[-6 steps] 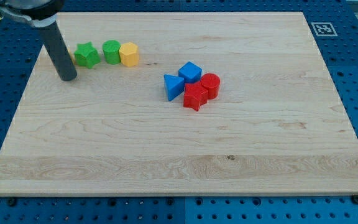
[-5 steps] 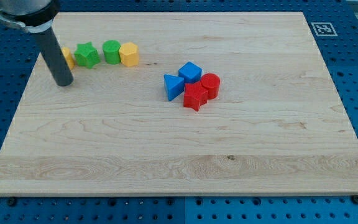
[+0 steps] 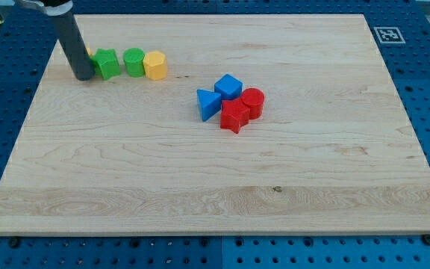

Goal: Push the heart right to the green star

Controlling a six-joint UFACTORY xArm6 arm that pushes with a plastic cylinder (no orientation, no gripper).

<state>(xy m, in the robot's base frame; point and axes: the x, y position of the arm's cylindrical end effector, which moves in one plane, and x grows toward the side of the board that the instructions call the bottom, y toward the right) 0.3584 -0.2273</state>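
Heart-shaped yellow block (image 3: 87,54) shows only as a sliver behind my tip (image 3: 84,76), touching the green star block (image 3: 107,64) at its 9 o'clock; no pincer exists.

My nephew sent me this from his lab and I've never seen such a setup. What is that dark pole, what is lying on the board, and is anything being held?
The dark pole is the end of a robot arm. It has no claw, so it holds nothing and only pushes blocks with my tip. The single camera looks down on a pale wooden board. At the view's top left, my tip sits just left of a green star block, hiding most of a yellow block whose shape I cannot tell. Right of the star are a green round block and a yellow six-sided block. Mid-board lies a cluster: blue triangular block, blue cube, red star block, red cylinder.
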